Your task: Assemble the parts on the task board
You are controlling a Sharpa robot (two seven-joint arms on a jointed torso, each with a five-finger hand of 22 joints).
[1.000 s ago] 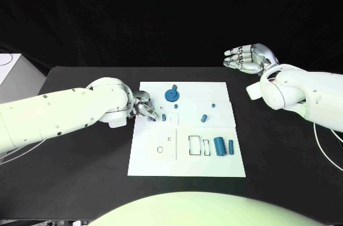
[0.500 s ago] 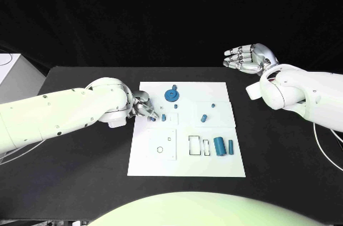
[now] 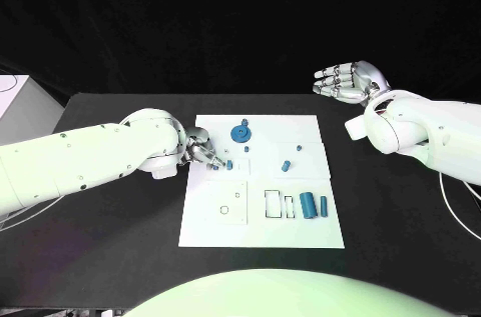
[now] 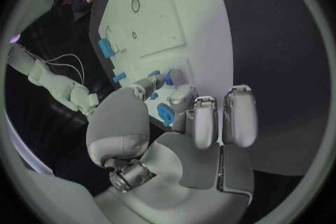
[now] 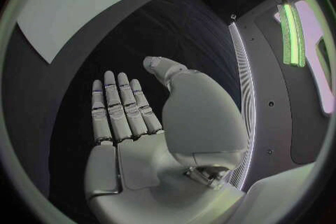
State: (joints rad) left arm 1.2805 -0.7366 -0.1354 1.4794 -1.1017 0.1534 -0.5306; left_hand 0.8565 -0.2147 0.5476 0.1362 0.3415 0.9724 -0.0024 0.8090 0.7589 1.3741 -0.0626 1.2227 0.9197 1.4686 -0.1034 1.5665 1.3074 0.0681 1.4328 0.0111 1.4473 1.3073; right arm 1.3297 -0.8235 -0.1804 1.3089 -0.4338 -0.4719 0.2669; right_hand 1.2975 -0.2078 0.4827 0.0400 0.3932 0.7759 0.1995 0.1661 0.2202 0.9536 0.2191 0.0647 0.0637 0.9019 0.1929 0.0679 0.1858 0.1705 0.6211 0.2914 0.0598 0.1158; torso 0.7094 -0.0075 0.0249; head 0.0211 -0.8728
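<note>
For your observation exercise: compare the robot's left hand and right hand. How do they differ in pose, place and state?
The left hand reaches down to the task board's left edge, fingers curled around a small blue part; the right hand is beyond the board's far right corner, away from it. The left holds something; the right is open, fingers extended, holding nothing. Both are silver.

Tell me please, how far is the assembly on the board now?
Early, it seems. Done: the blue gear appears seated near the far end of the task board. In hand: the left hand is at the board's left edge, fingers around a small blue part. Left: the large cylinder and other blue pieces lie loose, beside open cutouts. The right hand waits open, off the board.
</note>
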